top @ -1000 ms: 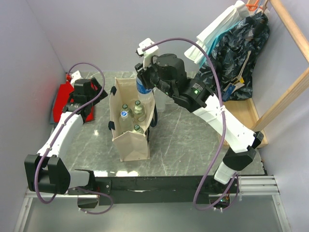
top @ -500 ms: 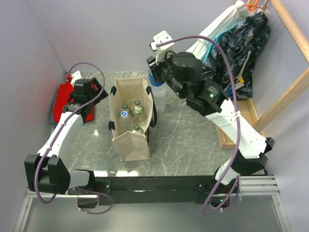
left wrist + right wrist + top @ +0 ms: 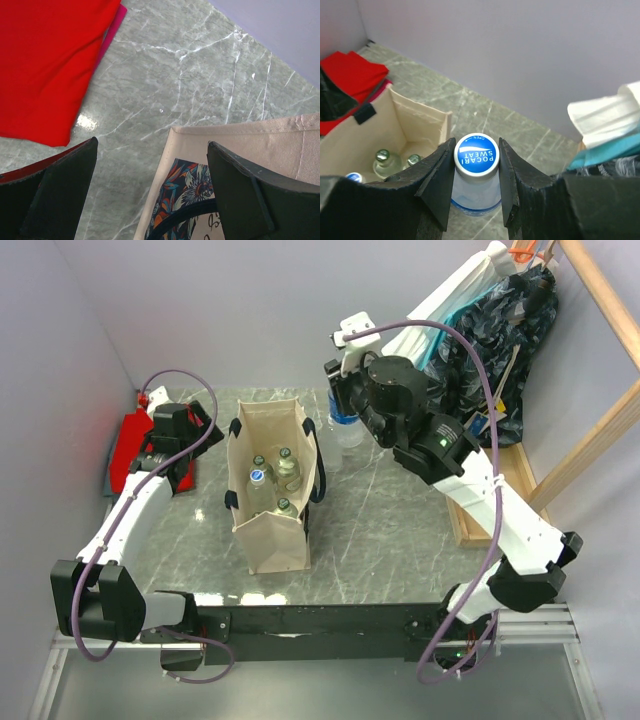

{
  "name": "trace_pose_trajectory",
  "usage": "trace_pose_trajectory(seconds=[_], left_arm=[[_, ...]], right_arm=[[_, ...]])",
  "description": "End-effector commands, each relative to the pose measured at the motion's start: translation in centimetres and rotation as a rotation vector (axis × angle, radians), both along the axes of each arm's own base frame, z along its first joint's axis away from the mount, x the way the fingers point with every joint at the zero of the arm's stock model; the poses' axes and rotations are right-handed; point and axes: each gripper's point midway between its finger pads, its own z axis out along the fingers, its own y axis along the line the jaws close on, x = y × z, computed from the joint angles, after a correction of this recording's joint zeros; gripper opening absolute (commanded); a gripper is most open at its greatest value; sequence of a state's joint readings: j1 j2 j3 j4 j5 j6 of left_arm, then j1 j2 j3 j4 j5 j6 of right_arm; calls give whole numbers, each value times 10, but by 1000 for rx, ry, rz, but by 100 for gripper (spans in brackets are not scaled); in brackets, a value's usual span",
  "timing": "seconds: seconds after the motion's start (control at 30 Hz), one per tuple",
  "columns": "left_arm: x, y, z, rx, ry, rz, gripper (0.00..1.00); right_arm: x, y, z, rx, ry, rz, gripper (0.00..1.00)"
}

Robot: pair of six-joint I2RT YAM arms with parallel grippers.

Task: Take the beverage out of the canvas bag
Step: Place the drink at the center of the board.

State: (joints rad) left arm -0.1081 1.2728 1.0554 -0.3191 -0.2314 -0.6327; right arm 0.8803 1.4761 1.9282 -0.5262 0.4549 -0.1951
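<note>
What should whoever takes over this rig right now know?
Left gripper: open, empty, beside the canvas bag, near the red cloth.
Right gripper: shut on a blue-capped bottle by its neck.
Bottle: clear of the bag, over the table on the bag's right; whether it touches down cannot be told.
Bag: upright, at least four more bottles inside.
Done: two beverages out.
Left: set it down, release.

This looks like a robot test booth in a lab. Plain lilac partition walls (image 3: 220,310) enclose a grey marble-patterned table (image 3: 380,530). A left arm (image 3: 130,515) and right arm (image 3: 480,490) sit on a black rail (image 3: 300,620), trailing purple cables (image 3: 76,632). Clothes (image 3: 500,340) hang on a bare wooden frame (image 3: 590,443).
</note>
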Motion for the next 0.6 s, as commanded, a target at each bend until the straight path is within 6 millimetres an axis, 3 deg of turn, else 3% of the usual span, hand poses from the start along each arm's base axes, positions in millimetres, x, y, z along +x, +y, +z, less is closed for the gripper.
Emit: trace_pose_trajectory(seconds=[0.0,0.37,0.57], left_arm=[[7,-4,21,-16,-65,-14,96],[9,-6,17,-22,-56,-20,96],[10,-8,16,-23,-54,-26,96]], right_arm=[[-1,-39,59,223,-128,-64,0],[26,-65,19,250,-52,-114,0],[44,-67,-7,257,-20,-130,0]])
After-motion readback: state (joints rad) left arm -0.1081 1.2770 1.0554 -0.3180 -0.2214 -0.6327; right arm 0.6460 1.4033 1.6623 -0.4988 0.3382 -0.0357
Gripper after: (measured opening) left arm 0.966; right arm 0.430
